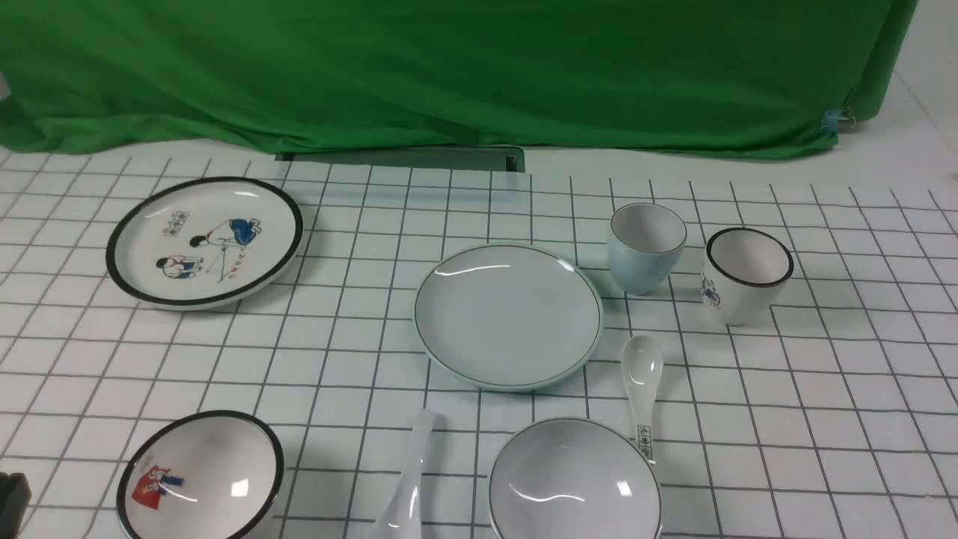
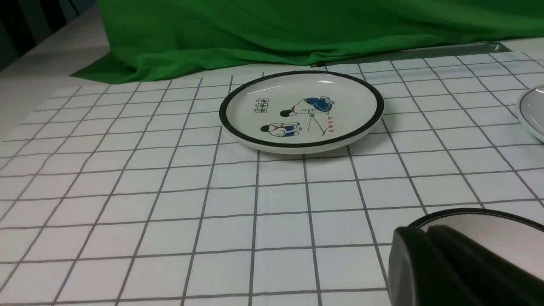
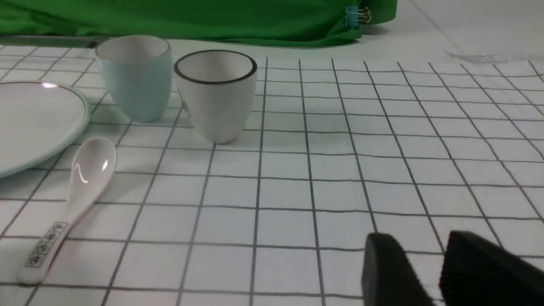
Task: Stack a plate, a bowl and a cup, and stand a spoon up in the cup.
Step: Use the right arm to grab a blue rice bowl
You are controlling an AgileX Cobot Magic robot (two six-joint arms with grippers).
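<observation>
Well ahead of the right gripper [image 3: 418,238], whose jaws are slightly parted around nothing, the cup [image 3: 135,78] is stood upright just beside the plate [image 3: 34,123]. The left gripper [image 2: 418,231] is seen with jaws pressed together, nothing held. The bowl [image 1: 575,479] and spoon [image 1: 408,486] are laid side by side, apart from both grippers, unstacked.

The left gripper [image 2: 423,233] had smooth matte black fingers [image 2: 467,267] with rounded tips. The right gripper [image 3: 420,242] had black tapering fingers [image 3: 480,267], one finely ribbed. At eight o'clock in the front view, a dark boxy piece of the left arm [image 1: 11,494] showed.
</observation>
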